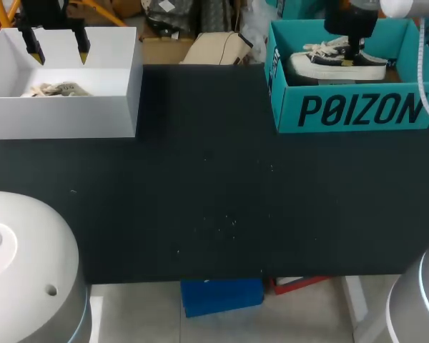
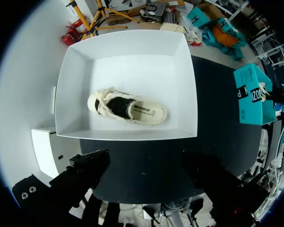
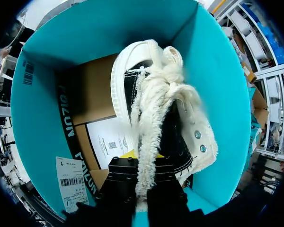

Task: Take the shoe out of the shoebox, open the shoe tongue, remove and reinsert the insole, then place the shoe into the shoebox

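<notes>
1. Black table (image 1: 214,214): carries two open boxes, well apart at its far corners.
2. Boxes, count two: teal box (image 1: 357,111) at the right, white box (image 1: 64,114) at the left.
3. Shoes, count two, one per box. The black shoe (image 3: 165,127) lies inside the teal box, opening up. A cream shoe (image 2: 128,109) lies on the white box floor.
4. Grippers, count two. The left gripper (image 1: 58,52) hangs above the white box, its tips spread wide and holding nothing. The right gripper (image 3: 143,161) is down inside the teal box at the black shoe's opening, with a fuzzy lace strip running into it. It is clamped shut.
5. Handling (judgement): the black shoe is probably light, with a soft canvas upper that folds under pressure and a stiffer rubber sole. The laces are loose and give no firm hold. Grasp the collar edge or the side wall near the eyelets.
</notes>
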Robot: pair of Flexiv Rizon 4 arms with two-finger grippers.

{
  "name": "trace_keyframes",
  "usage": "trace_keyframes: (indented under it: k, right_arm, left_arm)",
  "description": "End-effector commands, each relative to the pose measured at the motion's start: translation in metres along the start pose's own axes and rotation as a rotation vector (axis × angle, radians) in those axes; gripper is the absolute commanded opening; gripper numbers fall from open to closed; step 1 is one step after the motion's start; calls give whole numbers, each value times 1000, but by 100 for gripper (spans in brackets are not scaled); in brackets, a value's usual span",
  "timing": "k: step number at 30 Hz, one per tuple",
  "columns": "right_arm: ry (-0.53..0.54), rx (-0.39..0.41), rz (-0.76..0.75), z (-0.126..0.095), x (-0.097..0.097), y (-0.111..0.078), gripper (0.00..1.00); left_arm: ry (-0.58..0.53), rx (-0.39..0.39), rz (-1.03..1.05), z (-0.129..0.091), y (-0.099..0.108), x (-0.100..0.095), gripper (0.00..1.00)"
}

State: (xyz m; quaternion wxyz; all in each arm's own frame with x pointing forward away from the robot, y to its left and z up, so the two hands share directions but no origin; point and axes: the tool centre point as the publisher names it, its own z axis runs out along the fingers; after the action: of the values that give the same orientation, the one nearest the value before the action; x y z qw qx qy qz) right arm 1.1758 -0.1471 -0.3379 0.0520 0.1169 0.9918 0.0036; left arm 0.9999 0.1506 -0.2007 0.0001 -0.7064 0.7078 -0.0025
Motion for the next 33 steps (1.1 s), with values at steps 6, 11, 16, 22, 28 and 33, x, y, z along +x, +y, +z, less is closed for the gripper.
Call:
trace_keyframes:
  k: [6,11,16,22,28,33]
  right_arm:
    - [-109,-13,7,-81,34,-18,0]
    - [-167,-10,22,-121,47,-19,0]
    - [-239,-11,40,-170,71,-12,0]
    - [-320,14,56,-217,124,8,0]
    - [-361,19,68,-241,206,37,0]
    - [-386,4,77,-250,277,64,0]
  left_arm:
    - [-1,-1,0,0,0,0,100]
    - [-1,-1,0,0,0,0,100]
    - [-1,-1,0,0,0,0,100]
    - [-1,-1,0,0,0,0,100]
    - [-1,-1,0,0,0,0,100]
    - [-1,-1,0,0,0,0,100]
